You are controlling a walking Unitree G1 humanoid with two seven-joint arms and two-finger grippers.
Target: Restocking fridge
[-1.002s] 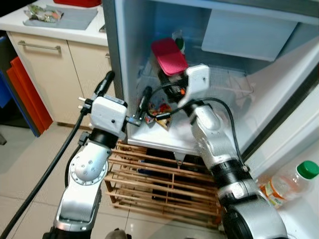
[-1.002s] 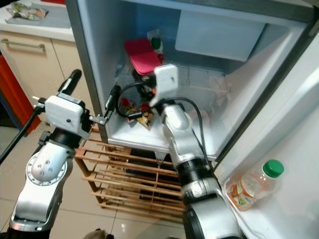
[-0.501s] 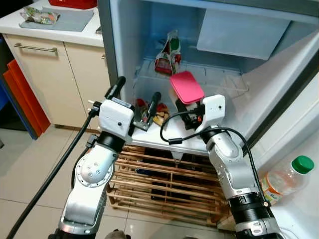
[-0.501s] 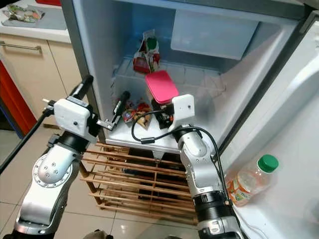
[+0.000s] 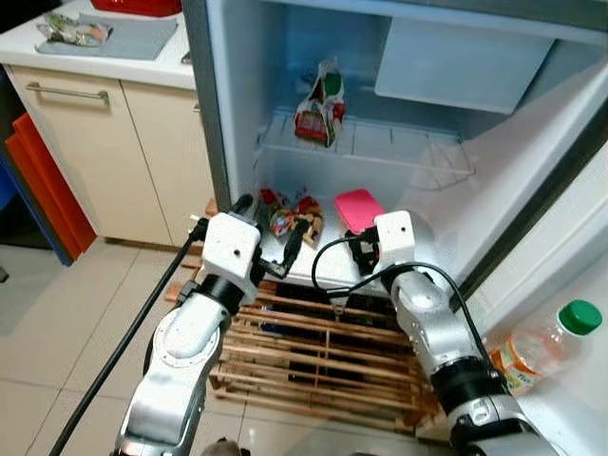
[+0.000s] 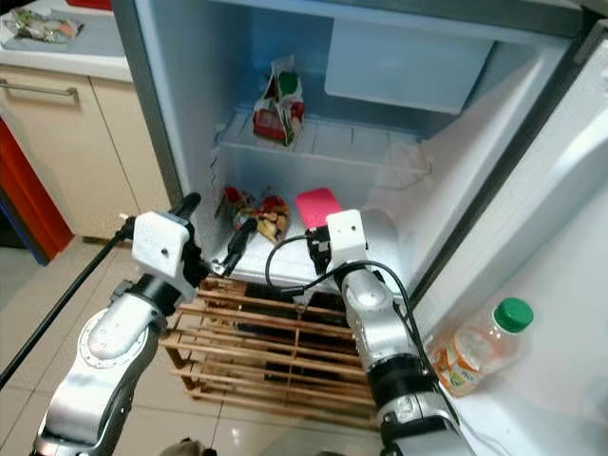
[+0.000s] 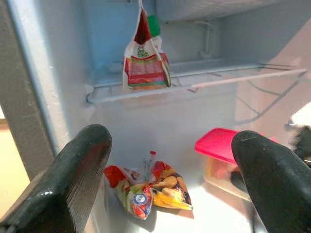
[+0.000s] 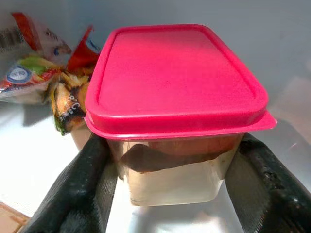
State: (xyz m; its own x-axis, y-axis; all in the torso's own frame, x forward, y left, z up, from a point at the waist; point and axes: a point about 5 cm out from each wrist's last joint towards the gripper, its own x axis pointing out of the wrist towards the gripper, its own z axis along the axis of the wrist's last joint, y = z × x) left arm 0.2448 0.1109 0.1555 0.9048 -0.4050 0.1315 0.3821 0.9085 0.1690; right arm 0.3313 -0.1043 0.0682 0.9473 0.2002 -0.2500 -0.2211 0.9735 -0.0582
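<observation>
The fridge (image 5: 532,171) is open, and the robot is putting food in it. The right hand (image 5: 366,249) holds a clear box with a pink lid (image 8: 175,77). Its two black fingers (image 8: 82,189) press on the two sides of the box, so the hand is closed around it. The box sits low on the bottom floor of the fridge, close to the front edge. I think the robot holds it by its sides so it stays flat and the lid stays on while it is set down.

Just beside the box lies a snack bag (image 7: 146,189) with bright colours. The box goes next to the bag, not on it, so nothing gets squashed.

The left hand (image 5: 280,249) waits at the front of the fridge, near the snack bag. Its fingers (image 7: 73,179) are spread wide and hold nothing. It seems to keep out of the way.

Above the box is a wire shelf (image 5: 370,152). A red and white bag (image 5: 318,106) stands at the front edge of it. A bottle with a green cap (image 5: 546,342) sits in the fridge door.
</observation>
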